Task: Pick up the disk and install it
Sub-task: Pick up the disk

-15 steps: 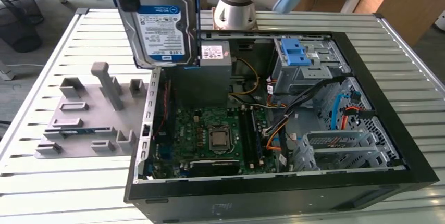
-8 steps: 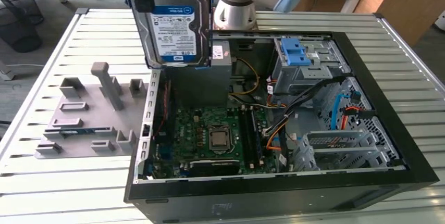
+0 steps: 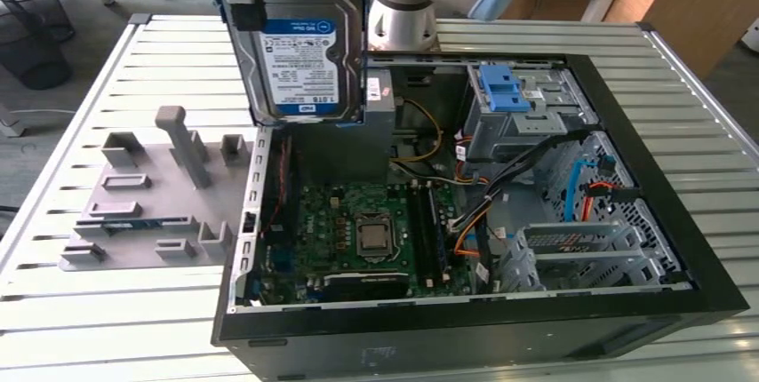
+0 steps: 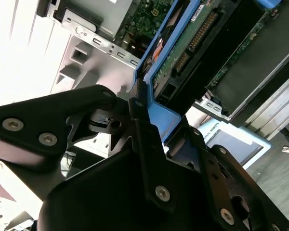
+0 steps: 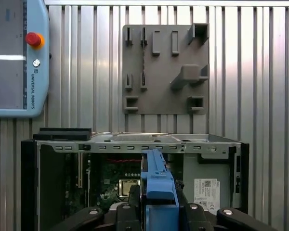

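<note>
The disk has a silver metal body with a dull sheen. Its blue-and-white label looks like smooth paper, and its frame is smooth blue plastic, faintly glossy. The gripper is matt black, set with bright metal screws. The table is pale ribbed metal with a satin shine. The plate on it is matt grey plastic. The case is matt black outside and bare grey sheet metal inside, perforated in places. The latch is glossy blue plastic. The pendant is smooth pale-blue plastic.
</note>
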{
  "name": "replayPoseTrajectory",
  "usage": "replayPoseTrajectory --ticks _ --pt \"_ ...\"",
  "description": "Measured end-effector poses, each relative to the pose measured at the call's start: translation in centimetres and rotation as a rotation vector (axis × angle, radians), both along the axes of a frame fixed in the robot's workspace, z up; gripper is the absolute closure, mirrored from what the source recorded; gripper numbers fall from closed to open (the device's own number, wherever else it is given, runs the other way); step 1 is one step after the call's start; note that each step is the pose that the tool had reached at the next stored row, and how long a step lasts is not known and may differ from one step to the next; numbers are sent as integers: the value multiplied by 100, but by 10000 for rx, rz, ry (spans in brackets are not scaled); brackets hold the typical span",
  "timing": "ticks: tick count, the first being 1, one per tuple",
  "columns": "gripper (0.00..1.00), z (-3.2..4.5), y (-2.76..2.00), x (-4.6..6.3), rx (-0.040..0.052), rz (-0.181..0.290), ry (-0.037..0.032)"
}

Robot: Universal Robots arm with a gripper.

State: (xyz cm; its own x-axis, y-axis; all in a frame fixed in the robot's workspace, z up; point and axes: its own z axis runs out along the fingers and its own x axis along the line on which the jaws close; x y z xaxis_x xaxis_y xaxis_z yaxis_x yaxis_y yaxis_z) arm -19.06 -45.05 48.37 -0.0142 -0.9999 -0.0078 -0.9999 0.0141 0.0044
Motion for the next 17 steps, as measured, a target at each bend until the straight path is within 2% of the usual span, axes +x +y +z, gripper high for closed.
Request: replayPoseTrajectory --ticks 4,6,11,17 --pt "64 -3 -106 24 2 0 -1" --pt "64 -3 -134 69 0 0 -1" --pt "64 -3 -176 232 0 0 0" --pt "64 -4 -205 436 1 -1 0"
